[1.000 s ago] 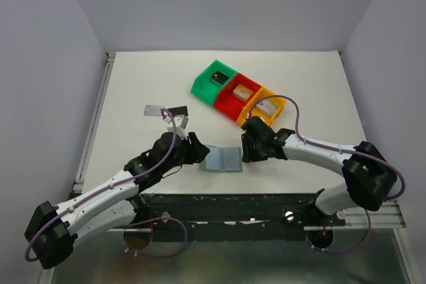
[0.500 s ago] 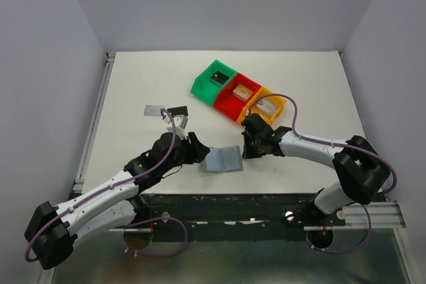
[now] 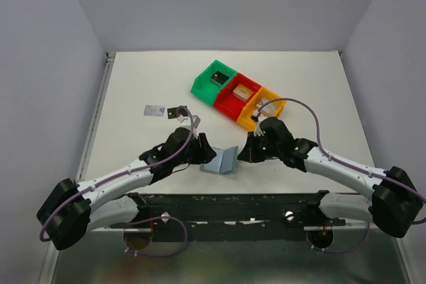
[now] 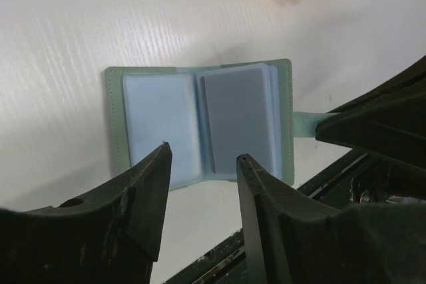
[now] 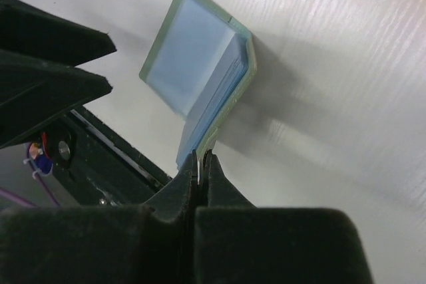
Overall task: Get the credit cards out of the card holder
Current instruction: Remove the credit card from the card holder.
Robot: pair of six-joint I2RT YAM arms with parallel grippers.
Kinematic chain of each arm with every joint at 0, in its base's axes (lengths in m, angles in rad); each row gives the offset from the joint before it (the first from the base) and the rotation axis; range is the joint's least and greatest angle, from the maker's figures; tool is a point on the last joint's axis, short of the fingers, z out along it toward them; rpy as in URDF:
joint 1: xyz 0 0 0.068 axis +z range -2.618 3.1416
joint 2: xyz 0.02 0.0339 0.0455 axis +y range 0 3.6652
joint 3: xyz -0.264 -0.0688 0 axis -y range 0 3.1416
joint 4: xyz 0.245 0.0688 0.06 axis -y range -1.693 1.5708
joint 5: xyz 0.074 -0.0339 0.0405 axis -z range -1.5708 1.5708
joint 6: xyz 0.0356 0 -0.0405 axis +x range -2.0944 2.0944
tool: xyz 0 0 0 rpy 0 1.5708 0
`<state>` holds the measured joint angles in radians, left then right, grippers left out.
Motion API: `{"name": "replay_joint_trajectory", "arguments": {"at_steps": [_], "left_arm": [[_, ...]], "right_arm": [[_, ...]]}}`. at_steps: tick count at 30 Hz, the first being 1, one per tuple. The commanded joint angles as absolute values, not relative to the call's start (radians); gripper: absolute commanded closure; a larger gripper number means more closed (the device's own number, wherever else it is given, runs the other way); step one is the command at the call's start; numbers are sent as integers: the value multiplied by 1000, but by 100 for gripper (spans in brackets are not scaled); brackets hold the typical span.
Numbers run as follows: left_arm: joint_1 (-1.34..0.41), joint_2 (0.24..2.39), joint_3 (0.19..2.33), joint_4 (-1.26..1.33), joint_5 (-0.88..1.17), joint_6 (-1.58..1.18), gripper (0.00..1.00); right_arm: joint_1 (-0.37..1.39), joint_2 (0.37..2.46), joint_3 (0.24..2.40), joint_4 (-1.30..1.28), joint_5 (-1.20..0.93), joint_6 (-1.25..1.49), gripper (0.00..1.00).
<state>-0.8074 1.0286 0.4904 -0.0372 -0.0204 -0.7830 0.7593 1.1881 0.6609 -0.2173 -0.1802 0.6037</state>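
On the table (image 3: 133,84), seen from above, the holder (image 3: 223,159) lies near the front edge between the left gripper (image 3: 204,153) and right gripper (image 3: 245,154), its right panel tilted up. A silver card (image 3: 154,110) and a black card (image 3: 177,112) lie well apart from it, so two look out. At the left wrist, the fingers stand open over the holder, where the right panel shows plain blue-grey sleeves, with no card to be made out. At the right wrist, the fingers are closed on the holder's edge tab.
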Motion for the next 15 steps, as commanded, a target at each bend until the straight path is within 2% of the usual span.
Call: {"name": "replay_joint_trajectory", "arguments": {"at_steps": [1, 15], "left_arm": [[-813, 1091, 522, 38, 60, -772, 45], [-811, 1207, 546, 152, 167, -759, 44]], "right_arm": [[761, 1155, 626, -153, -284, 612, 100], [759, 1172, 657, -153, -291, 598, 100]]}}
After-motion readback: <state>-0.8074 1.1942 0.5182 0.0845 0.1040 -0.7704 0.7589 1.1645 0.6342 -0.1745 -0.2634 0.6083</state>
